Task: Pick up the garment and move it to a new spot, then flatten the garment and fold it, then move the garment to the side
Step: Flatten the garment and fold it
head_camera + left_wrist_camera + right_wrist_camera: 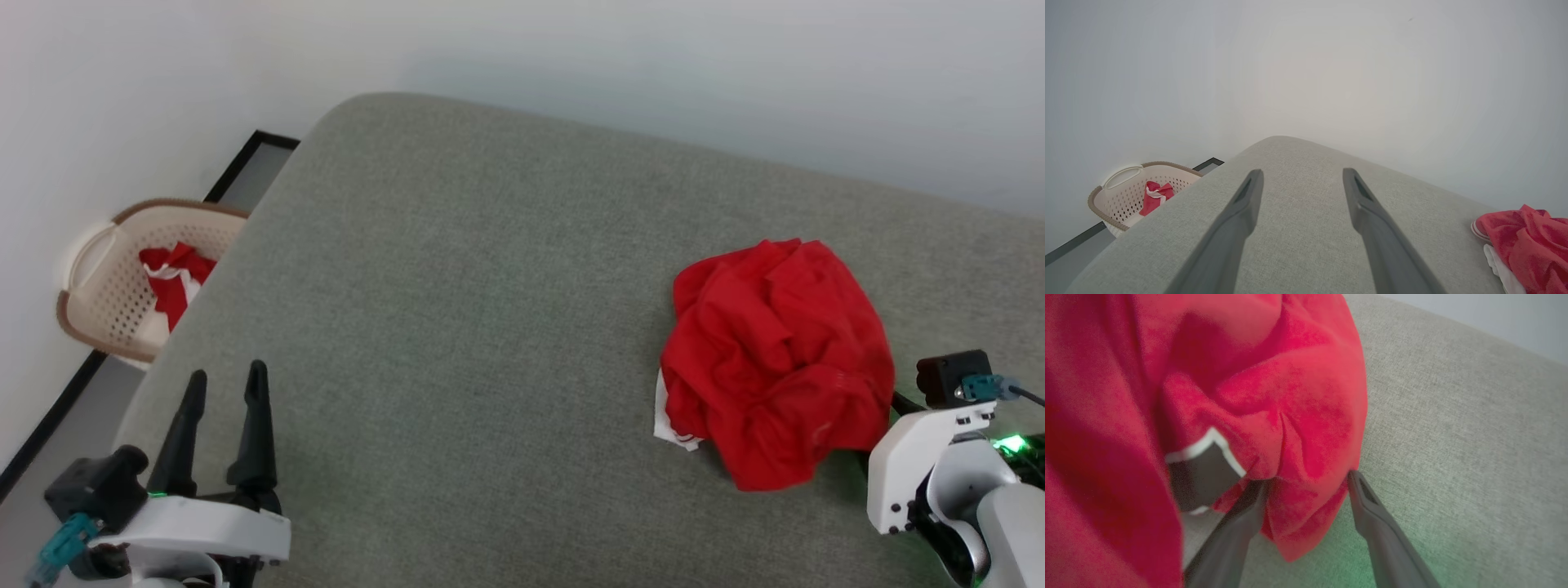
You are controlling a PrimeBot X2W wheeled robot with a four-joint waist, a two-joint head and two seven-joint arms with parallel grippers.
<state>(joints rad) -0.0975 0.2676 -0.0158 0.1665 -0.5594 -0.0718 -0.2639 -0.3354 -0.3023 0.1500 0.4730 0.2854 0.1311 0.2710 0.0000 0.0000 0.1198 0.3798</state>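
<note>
Right gripper [1306, 481], spread wide, straddles a garment [1290, 396] fold unclamped; left gripper [227, 372] gapes empty; left of it, basket [106, 304] holds red-white cloth [173, 282].

I can't read the print on the crumpled red shirt [775, 359]: folds bury it, and just one black, white-edged patch [1202, 473] peeks out in my right wrist view, blurred by closeness. There the shirt runs off the top and left edges. The right gripper [1307, 481] has one fingertip covered by a fold; from the head camera its fingers are lost behind the heap. The beige perforated plastic basket [90, 269] is part-hidden by the grey upholstered cushion [457, 327]; the red-and-white cloth [173, 282] inside is too small to identify.
</note>
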